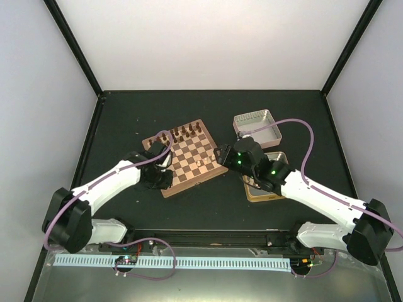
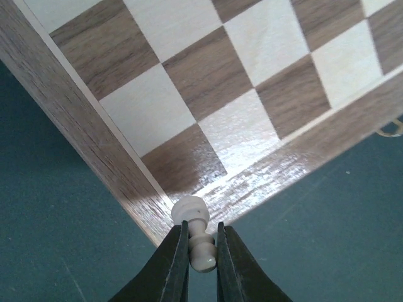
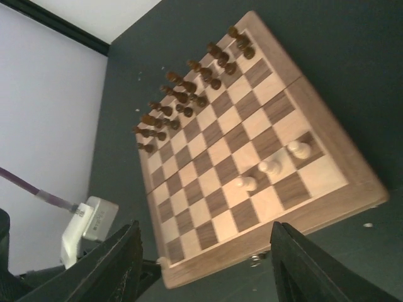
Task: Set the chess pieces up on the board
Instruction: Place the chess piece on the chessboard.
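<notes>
The left claw (image 2: 203,234) is clenched on a pale pawn (image 2: 191,211), right over the near corner of the board (image 1: 182,173) in the middle of the bench (image 1: 126,113). The right claw (image 3: 206,225) hangs released beside the board's right edge. Three pale pieces (image 3: 271,167) stand on that side, dark pieces (image 3: 189,94) crowd the far rows. A silver tin (image 1: 277,129) sits to the right; the right arm covers part of a gold tin (image 1: 261,192).

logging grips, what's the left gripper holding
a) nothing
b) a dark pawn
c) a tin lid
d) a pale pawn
d: the left wrist view shows the left gripper shut on a pale pawn by a corner of the board.
</notes>
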Controlling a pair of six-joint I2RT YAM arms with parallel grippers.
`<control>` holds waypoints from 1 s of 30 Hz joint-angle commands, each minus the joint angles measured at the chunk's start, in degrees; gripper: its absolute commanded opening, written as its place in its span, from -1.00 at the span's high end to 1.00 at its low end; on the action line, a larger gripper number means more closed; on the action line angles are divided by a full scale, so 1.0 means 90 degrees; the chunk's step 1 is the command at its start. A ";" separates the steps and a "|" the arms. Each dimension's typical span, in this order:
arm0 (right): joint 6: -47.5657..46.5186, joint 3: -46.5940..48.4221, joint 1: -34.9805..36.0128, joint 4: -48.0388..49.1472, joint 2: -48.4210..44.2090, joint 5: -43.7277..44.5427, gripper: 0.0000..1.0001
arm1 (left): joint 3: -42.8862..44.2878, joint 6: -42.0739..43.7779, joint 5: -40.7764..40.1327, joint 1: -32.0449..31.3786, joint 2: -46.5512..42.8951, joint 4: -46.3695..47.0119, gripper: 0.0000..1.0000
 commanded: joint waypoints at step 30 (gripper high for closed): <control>-0.0947 -0.0056 -0.0017 -0.0638 -0.0283 0.0933 -0.18 | 0.0548 0.0461 -0.0011 0.0698 0.1422 0.0426 0.39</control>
